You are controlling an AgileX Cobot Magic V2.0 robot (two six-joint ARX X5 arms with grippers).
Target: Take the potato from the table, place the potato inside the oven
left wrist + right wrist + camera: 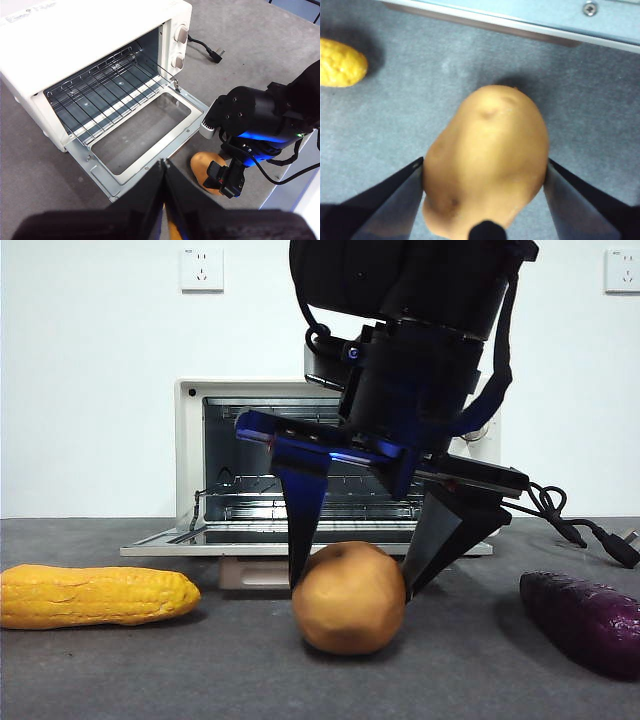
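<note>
The orange-tan potato (349,598) rests on the dark grey table (150,670), just in front of the oven's lowered door. My right gripper (352,586) has come down over it. One black jaw stands at each side of the potato (485,160), close against its flanks, and the gripper is closed on it. The cream-white oven (190,440) stands behind with its door (142,132) folded down flat and its wire rack (105,87) bare. My left gripper (164,170) hangs shut and empty high above the door's front edge. From there the potato (202,167) shows partly under the right arm.
A yellow corn cob (95,595) lies at the left and a dark purple sweet potato (590,620) at the right. The oven's black cord and plug (590,530) trail off to the right. The table's edge (280,192) runs close by the right arm.
</note>
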